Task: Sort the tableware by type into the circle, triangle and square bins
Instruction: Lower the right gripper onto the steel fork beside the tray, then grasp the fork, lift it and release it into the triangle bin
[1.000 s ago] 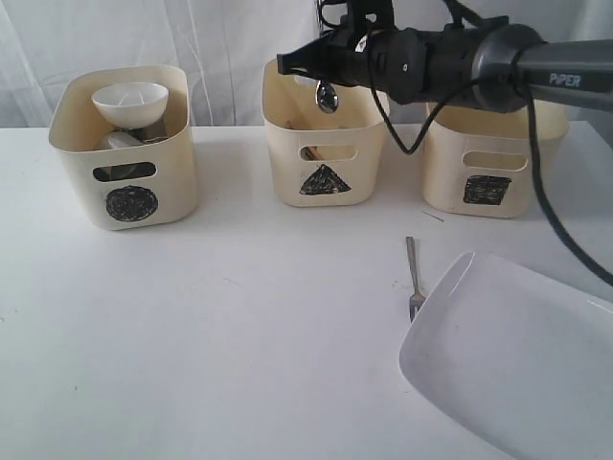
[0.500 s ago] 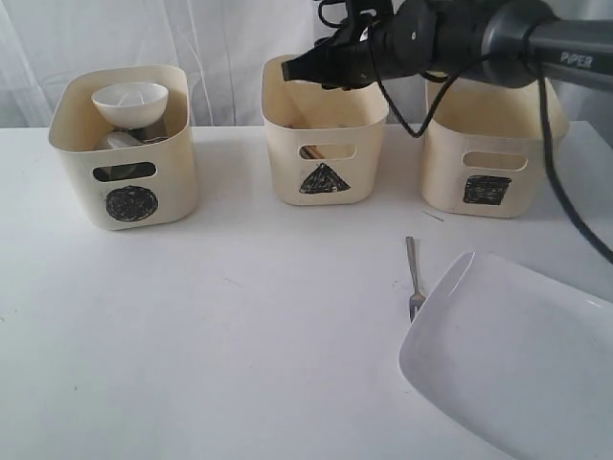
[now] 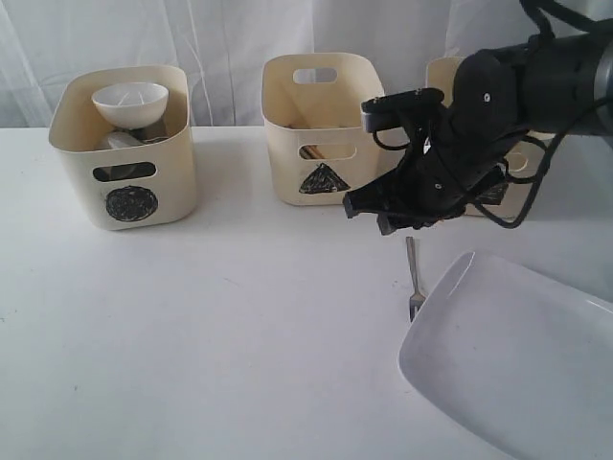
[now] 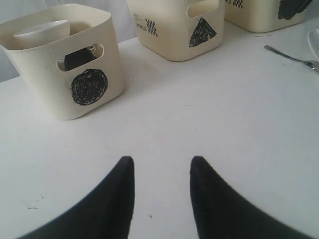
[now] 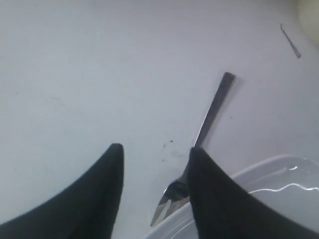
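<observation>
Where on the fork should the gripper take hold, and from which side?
Take the fork by its handle end, from above, jaws across the thin shaft: it lies flat on the table and its tines sit against the rim of the plate.

We see a white desk (image 3: 220,345) filling the foreground, matte, evenly lit, with only soft shadows. Behind its far edge we see a white curtain (image 3: 230,38) hanging in loose vertical folds, bright and pale.
</observation>
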### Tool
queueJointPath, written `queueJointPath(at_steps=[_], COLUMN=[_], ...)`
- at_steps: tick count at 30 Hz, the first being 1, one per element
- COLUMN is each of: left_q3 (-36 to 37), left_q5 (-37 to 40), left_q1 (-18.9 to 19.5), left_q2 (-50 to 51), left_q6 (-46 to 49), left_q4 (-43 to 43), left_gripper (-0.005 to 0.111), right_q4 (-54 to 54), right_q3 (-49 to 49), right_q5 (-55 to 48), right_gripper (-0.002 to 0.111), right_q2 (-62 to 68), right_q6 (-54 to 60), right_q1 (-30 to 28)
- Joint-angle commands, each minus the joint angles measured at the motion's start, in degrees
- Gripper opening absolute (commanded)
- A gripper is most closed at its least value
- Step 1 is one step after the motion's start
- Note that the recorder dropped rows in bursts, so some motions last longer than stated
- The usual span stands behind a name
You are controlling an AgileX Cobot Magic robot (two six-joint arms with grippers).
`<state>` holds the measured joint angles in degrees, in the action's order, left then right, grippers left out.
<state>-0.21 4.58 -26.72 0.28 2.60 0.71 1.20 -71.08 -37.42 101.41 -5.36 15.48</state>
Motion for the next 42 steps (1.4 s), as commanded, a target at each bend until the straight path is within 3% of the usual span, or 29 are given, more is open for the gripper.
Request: queueJointPath(at_steps=[1,9,15,37,42], left_q3=[0.21,0.21,0.21,0.21,0.21], left_q5=[-0.05,-0.05,-0.05,-0.05,-0.05], left_q1=[0.07,0.07,0.07,0.07,0.07], left_q2=[-0.28,-0.28,-0.28,-0.28,-0.28], left_q6=[0.0,0.0,0.0,0.0,0.0], left_q4=[-0.71,-0.71,-0.71,-0.71,-0.71], left_gripper=[0.043,0.043,0.043,0.043,0.043], right_q4=[-0.37,-2.38,-10.63,-8.92,-8.55], right_q3=[0.46,0.46,0.46,0.46,0.46], right_q5=[-0.89,-0.78,-0.67,0.38,-0.28], right_gripper=[0.051,0.051,0.051,0.05,0.042], right_q2=[1.84,5.86,7.81,13.57,13.68], right_q6=[-2.64,-4.68,-14.15,-14.34,-14.34], right_q1=[0.16,0.16,0.16,0.16,0.16])
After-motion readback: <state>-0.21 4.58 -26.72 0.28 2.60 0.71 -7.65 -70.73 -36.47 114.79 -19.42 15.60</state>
